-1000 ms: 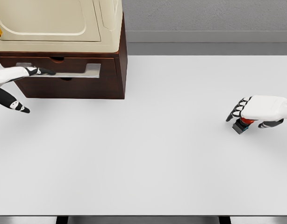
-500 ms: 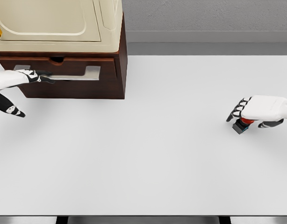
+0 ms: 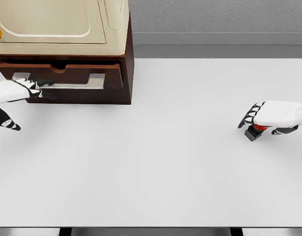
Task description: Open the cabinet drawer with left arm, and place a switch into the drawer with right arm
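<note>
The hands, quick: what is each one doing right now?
Left hand: fingers on the drawer handle, grasping it.
Right hand: curled over the switch on the table.

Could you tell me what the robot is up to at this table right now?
The left hand has its fingers at the metal handle of the brown cabinet's drawer, which is out only a little. Far across the white table, the right hand is curled over a small switch with a red button, which sits on the tabletop. Nothing has gone into the drawer yet.
</note>
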Robot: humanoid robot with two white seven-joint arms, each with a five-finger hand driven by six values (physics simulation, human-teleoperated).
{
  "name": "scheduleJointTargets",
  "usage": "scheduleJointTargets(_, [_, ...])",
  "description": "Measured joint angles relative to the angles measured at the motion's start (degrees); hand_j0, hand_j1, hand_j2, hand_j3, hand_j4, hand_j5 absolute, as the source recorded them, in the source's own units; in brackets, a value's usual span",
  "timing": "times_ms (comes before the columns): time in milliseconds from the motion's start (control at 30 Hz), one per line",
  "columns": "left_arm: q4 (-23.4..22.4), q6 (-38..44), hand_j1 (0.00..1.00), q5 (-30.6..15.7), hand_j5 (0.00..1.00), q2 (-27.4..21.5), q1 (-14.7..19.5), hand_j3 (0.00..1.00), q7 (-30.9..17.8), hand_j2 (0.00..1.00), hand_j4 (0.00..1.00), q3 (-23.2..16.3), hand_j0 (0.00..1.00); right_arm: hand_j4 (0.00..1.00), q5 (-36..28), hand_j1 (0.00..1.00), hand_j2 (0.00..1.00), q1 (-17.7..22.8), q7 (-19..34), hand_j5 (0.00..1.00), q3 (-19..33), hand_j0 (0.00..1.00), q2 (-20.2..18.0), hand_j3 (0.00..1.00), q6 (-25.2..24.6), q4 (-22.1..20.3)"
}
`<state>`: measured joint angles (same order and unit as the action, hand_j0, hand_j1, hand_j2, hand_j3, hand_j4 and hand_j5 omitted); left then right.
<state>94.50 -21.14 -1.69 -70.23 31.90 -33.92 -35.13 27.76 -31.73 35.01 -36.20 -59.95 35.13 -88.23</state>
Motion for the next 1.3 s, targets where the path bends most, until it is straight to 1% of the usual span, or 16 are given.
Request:
scheduleJointTargets(133, [0.47, -1.04, 1.0, -1.0, 1.0, -0.44, -0.17, 1.0, 0.35, 1.0, 1.0, -0.02, 1.0, 0.85, -0.05, 0.85, 0.85, 0.0, -0.01, 0.85, 0.13, 0.85, 0.0, 0.85, -0.02, 0.0])
scheduleJointTargets(167, [0.62, -1.32, 1.0, -1.36, 1.0, -0.71, -0.52, 1.0, -0.55, 1.0, 1.0, 0.16, 1.0, 0.85, -0.02, 0.85, 0.85, 0.0, 0.0, 0.85, 0.16, 0.85, 0.0, 0.85, 0.0, 0.02])
scheduleJointTargets(333, [0.82, -2.89, 1.0, -0.19, 1.0, -1.43, -0.61, 1.0, -0.64, 1.0, 1.0, -0.08, 1.0, 0.84, -0.03, 0.84, 0.84, 0.0, 0.0, 0.84, 0.22, 0.84, 0.02, 0.84, 0.0, 0.07])
scheduleJointTargets(367, [0.84, -3.22, 1.0, -0.15, 1.0, -1.58, -0.6, 1.0, -0.68, 1.0, 1.0, -0.12, 1.0, 0.82, -0.04, 0.82, 0.82, 0.0, 0.0, 0.82, 0.22, 0.82, 0.03, 0.82, 0.0, 0.07])
scheduleJointTargets(400, [0.86, -3.56, 1.0, 0.05, 1.0, -1.74, -0.6, 1.0, -0.78, 1.0, 1.0, -0.18, 1.0, 0.82, -0.04, 0.82, 0.82, 0.0, 0.0, 0.82, 0.22, 0.82, 0.04, 0.82, 0.0, 0.08])
scheduleJointTargets(567, [1.02, -4.77, 1.0, -0.92, 1.0, -2.51, -0.61, 1.0, -0.86, 1.0, 1.0, -0.22, 1.0, 0.82, -0.05, 0.82, 0.82, 0.09, 0.0, 0.82, 0.23, 0.82, 0.06, 0.82, 0.0, 0.09])
scheduleJointTargets(600, [1.19, -4.66, 1.0, -2.67, 1.0, -2.65, -0.6, 1.0, -0.54, 1.0, 1.0, -0.13, 1.0, 0.82, -0.05, 0.82, 0.82, 0.09, 0.0, 0.82, 0.23, 0.82, 0.06, 0.82, 0.0, 0.08])
scheduleJointTargets(667, [2.35, -5.31, 1.0, -8.87, 1.0, -2.8, -1.14, 1.0, -0.87, 1.0, 1.0, -0.51, 1.0, 0.8, -0.05, 0.8, 0.8, 0.09, 0.0, 0.8, 0.23, 0.8, 0.05, 0.8, 0.0, 0.09])
scheduleJointTargets(733, [3.18, -6.03, 1.0, -12.39, 1.0, -3.08, -1.14, 1.0, -1.05, 1.0, 1.0, -0.83, 1.0, 0.79, -0.05, 0.79, 0.79, 0.09, 0.0, 0.79, 0.23, 0.79, 0.05, 0.79, 0.0, 0.15])
scheduleJointTargets(867, [3.82, -6.87, 1.0, -15.57, 1.0, -3.54, -1.23, 1.0, -1.26, 1.0, 1.0, -1.29, 1.0, 0.79, -0.05, 0.79, 0.79, 0.18, 0.0, 0.79, 0.24, 0.79, 0.07, 0.79, 0.0, 0.22])
scheduleJointTargets(1033, [4.05, -7.64, 1.0, -17.09, 1.0, -4.02, -1.23, 1.0, -1.13, 1.0, 1.0, -1.72, 1.0, 0.76, -0.05, 0.76, 0.76, 0.18, 0.0, 0.76, 0.3, 0.76, 0.08, 0.76, 0.0, 0.24])
scheduleJointTargets(1167, [4.03, -7.8, 1.0, -18.65, 1.0, -4.55, -1.23, 1.0, -1.11, 1.0, 1.0, -1.77, 1.0, 0.71, -0.05, 0.71, 0.71, 0.18, 0.0, 0.71, 0.31, 0.71, 0.08, 0.71, 0.0, 0.25])
scheduleJointTargets(1233, [4.02, -8.33, 1.0, -20.7, 1.0, -5.07, -1.14, 1.0, -1.11, 1.0, 1.0, -1.75, 1.0, 0.7, -0.05, 0.7, 0.7, 0.18, 0.0, 0.7, 0.31, 0.7, 0.08, 0.7, 0.0, 0.25])
scheduleJointTargets(1300, [4.04, -10.71, 1.0, -22.28, 1.0, -5.5, -1.23, 1.0, -1.1, 1.0, 1.0, -1.75, 1.0, 0.67, -0.05, 0.67, 0.67, 0.18, 0.0, 0.67, 0.35, 0.67, 0.08, 0.67, 0.0, 0.25])
